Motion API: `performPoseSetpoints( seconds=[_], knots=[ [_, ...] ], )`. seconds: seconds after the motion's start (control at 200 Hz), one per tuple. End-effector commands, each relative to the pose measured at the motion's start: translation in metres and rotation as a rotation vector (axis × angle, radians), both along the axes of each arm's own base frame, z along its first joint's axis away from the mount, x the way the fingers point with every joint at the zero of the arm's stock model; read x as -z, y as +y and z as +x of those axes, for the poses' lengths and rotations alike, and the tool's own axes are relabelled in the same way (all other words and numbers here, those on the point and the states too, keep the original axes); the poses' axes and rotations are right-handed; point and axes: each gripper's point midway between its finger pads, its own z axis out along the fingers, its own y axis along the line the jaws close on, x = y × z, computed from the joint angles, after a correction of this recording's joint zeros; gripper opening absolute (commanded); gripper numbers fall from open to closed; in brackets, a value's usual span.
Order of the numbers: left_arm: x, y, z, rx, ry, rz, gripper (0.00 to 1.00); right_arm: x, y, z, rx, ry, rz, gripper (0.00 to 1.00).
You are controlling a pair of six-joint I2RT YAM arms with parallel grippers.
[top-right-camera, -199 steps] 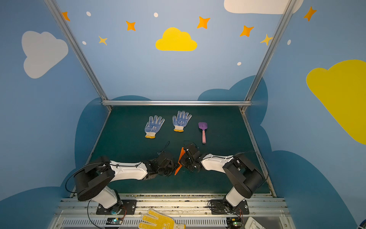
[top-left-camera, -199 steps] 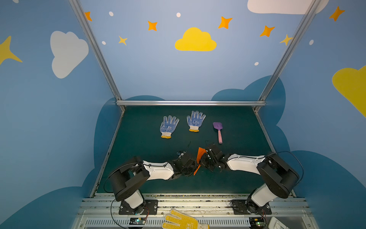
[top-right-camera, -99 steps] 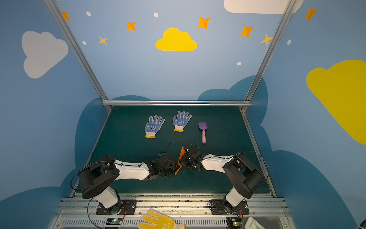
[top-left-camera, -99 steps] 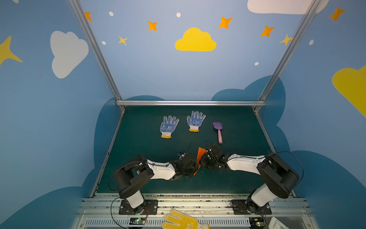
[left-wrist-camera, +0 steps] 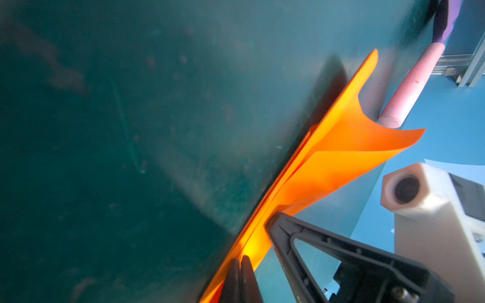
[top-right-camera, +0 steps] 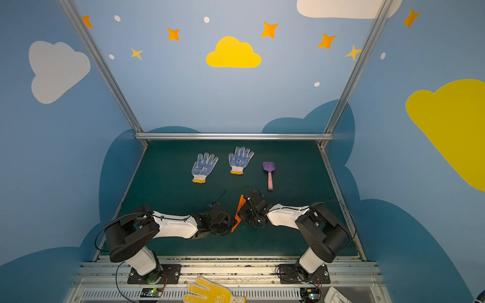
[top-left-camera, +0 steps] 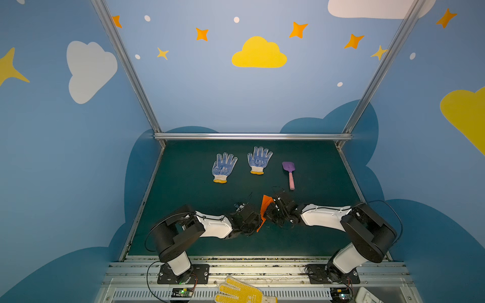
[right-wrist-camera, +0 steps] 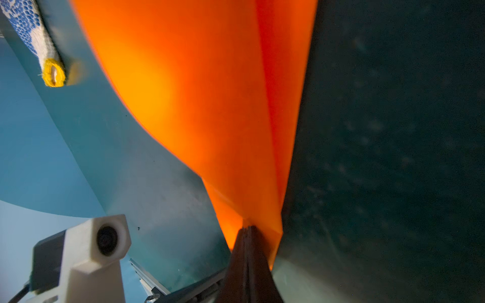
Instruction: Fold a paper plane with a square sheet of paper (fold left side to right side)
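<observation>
- Black jaws of the right gripper [right-wrist-camera: 248, 230] are clamping tight on the paper [top-left-camera: 265, 207] and the shut jaws of the left gripper are pressing down on its fold, one from each side.
- The paper is standing on edge at the near middle of the mat [top-left-camera: 183, 189], already folded into a narrow layered shape.
- One flap is curling open, so the wings are probably awaiting their final creases.
- Gloves [top-left-camera: 224, 168] and shovel [top-left-camera: 288, 170] are lying far back.
</observation>
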Motion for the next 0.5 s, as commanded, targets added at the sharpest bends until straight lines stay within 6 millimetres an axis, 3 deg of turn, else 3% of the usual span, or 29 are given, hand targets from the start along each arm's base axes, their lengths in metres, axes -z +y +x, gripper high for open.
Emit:
performPoseSetpoints(
  seconds=[0.0, 0.22, 0.496],
  knots=[
    [0.017, 0.015, -0.015, 0.026, 0.044, 0.076, 0.03, 0.037, -0.035, -0.032, 0.011, 0.125, -0.161, 0.00],
    [0.016, 0.034, -0.033, 0.073, 0.067, 0.113, 0.03, 0.036, -0.036, -0.033, 0.012, 0.124, -0.162, 0.00],
    [-0.030, 0.005, -0.021, 0.189, -0.093, 0.044, 0.03, 0.036, -0.037, -0.034, 0.012, 0.127, -0.164, 0.00]
  ],
)
